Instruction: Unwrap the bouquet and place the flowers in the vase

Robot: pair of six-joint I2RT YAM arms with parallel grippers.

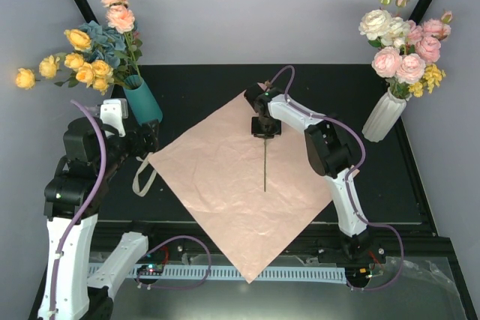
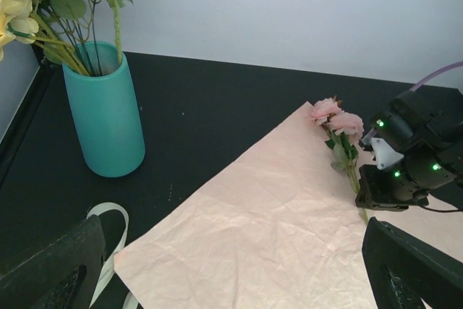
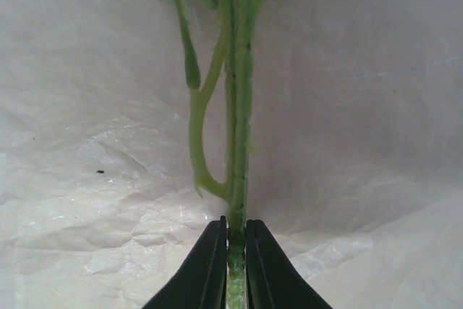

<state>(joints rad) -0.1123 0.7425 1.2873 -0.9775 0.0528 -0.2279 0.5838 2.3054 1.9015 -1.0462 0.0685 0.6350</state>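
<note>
The black table (image 1: 202,88) fills the middle of the overhead view, and spread across it is the crinkled pink paper (image 1: 225,185), opened flat as a diamond with its lowest corner hanging over the near edge at the bottom centre. At the upper left stands the teal vase (image 1: 142,100), upright just off the paper's left corner, with yellow, blue and pink flowers (image 1: 94,54) fanning out of it toward the top left. At the upper right, well apart from the paper, a white ribbed vase (image 1: 383,116) carries a pink-and-cream rose bunch (image 1: 405,46). The beige ribbon (image 1: 142,174) lies looped on the table at the paper's left corner. One pink rose stem (image 1: 265,166) runs straight down the upper middle of the paper, its blooms at the sheet's top corner. My right gripper (image 1: 265,134) is clenched on that stem, and my wrist view shows the two black fingertips (image 3: 210,265) pinching the green stalk from either side. My left gripper (image 1: 146,140) sits spread wide beside the vase, holding nothing.
</note>
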